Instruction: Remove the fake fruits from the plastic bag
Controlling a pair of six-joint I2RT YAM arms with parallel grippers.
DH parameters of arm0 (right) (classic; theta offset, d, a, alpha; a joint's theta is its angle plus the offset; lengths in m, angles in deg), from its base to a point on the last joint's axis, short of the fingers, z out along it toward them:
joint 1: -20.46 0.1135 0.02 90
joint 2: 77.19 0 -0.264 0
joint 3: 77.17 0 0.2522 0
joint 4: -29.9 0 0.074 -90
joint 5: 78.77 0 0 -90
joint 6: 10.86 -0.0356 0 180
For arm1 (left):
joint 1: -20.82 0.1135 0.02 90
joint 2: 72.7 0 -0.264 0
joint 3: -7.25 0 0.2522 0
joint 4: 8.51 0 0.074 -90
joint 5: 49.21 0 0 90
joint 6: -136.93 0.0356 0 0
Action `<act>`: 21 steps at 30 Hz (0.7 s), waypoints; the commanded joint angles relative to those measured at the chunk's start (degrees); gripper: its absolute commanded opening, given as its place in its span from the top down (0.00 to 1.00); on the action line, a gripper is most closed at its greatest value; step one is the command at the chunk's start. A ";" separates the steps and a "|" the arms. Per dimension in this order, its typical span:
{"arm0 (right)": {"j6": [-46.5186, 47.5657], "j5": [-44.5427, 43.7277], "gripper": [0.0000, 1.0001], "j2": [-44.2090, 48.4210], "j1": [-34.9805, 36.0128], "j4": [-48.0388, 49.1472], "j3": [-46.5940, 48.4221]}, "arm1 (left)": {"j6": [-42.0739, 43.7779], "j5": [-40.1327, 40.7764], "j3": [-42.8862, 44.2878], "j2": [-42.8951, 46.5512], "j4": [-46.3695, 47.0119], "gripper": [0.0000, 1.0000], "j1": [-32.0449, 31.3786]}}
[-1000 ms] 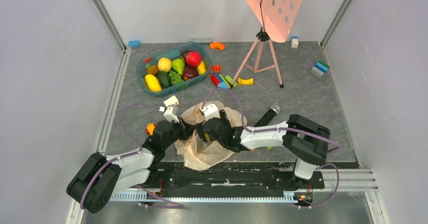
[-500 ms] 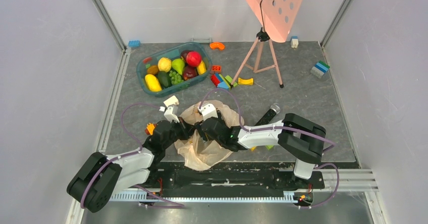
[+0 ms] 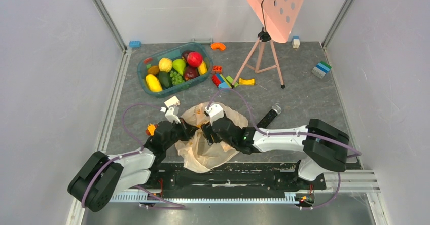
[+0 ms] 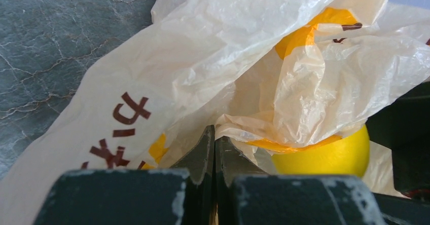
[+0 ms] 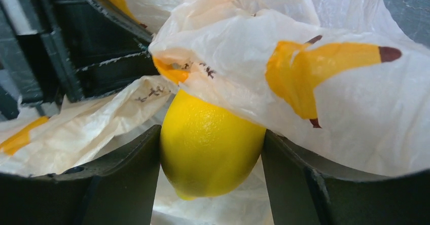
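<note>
With the left hand [image 4: 214, 151] pinched together on the plastic bag [image 4: 167, 58] by the middle of the surface's [image 4: 45, 42] near edge, the right hand [image 5: 210, 156], clamped on the yellow lemon [image 5: 208, 134], had shifted rightward, probably starting to draw it from under the film.

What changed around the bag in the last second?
The right arm swung its elbow right, and the right gripper, closed on a yellow lemon, shifted slightly right, rumpling the plastic bag. The left gripper stayed pinching the bag; the teal tub stayed put.
</note>
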State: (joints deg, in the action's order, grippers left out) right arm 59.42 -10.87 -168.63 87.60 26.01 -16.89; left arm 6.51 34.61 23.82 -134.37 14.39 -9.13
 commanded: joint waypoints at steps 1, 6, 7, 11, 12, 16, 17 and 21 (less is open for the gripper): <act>0.65 4.26 0.39 4.40 0.30 2.30 -1.97 | 0.40 -0.26 -0.19 -0.45 2.47 0.98 0.10; 1.42 3.24 0.39 7.36 0.59 1.66 -3.03 | 0.39 -0.40 -0.08 -0.69 2.40 0.98 0.16; 1.70 2.90 0.39 8.13 0.72 1.35 -3.02 | 0.38 -0.46 -0.08 -0.76 2.36 0.98 0.16; 3.15 1.53 0.39 10.97 0.71 -0.20 -3.26 | 0.44 -0.43 0.00 -0.67 2.10 0.98 0.16; 3.45 1.09 0.39 11.94 0.73 -0.47 -3.51 | 0.51 -0.42 0.00 -0.66 2.01 0.98 0.10; 4.89 -2.09 0.38 15.81 0.72 -1.01 -4.76 | 0.52 -0.35 0.14 -0.60 1.83 0.98 0.16; 5.40 -2.86 0.38 16.74 0.72 -1.48 -4.78 | 0.56 -0.33 0.11 -0.56 1.76 0.98 0.12; 7.60 -5.45 0.36 19.31 0.63 -3.42 -3.63 | 0.53 -0.34 0.09 -0.52 1.58 0.98 0.16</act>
State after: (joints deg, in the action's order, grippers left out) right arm 63.88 -11.86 -152.65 88.19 23.78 -21.55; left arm 6.51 34.61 23.82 -134.92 14.30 -9.16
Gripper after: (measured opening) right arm 0.682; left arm 0.032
